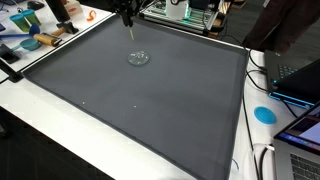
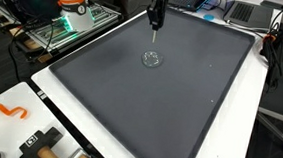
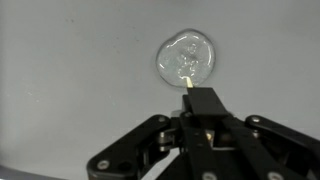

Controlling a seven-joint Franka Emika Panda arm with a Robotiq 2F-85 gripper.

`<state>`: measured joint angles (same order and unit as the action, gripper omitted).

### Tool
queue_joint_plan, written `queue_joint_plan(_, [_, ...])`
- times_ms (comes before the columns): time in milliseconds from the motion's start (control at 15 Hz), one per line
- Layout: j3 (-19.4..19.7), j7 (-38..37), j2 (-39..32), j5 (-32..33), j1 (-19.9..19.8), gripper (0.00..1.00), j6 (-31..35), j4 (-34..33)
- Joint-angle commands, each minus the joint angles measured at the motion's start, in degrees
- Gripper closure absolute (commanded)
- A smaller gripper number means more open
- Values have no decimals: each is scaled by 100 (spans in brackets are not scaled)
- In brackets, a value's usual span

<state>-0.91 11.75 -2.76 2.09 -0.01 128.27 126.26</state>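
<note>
A small clear round thing, like a glass dish or a blob of liquid [image 1: 138, 58] [image 2: 153, 59] [image 3: 186, 58], lies on the far part of a large dark grey mat [image 1: 140, 110] [image 2: 159, 110]. Above it hangs my gripper [image 1: 127, 17] [image 2: 157, 15] [image 3: 201, 98], its black fingers closed together on a thin pale stick [image 3: 187, 85] [image 1: 131, 34] [image 2: 155, 35]. The stick points down at the clear thing. In the wrist view its tip reaches the near rim of the clear thing; whether they touch I cannot tell.
The mat lies on a white table [image 1: 40, 110] [image 2: 40, 97]. Beside the mat are a blue disc [image 1: 264, 114], laptops [image 1: 300, 75] [image 2: 242, 8], an orange hook [image 2: 14, 110], a black and yellow tool [image 2: 42, 142], and a rack with green light [image 2: 65, 24].
</note>
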Motion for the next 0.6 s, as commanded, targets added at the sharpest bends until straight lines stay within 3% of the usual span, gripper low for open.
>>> queue_joint_plan(0, [-3,-175,239,152,42,97,-161,100])
queue_joint_plan(133, [-2,-223,277,162,44,97,-129,102])
queue_joint_plan(200, [5,-40,123,0,28,87,-56,-11])
queue_joint_plan(533, [6,-55,161,0,30,87,-56,-9])
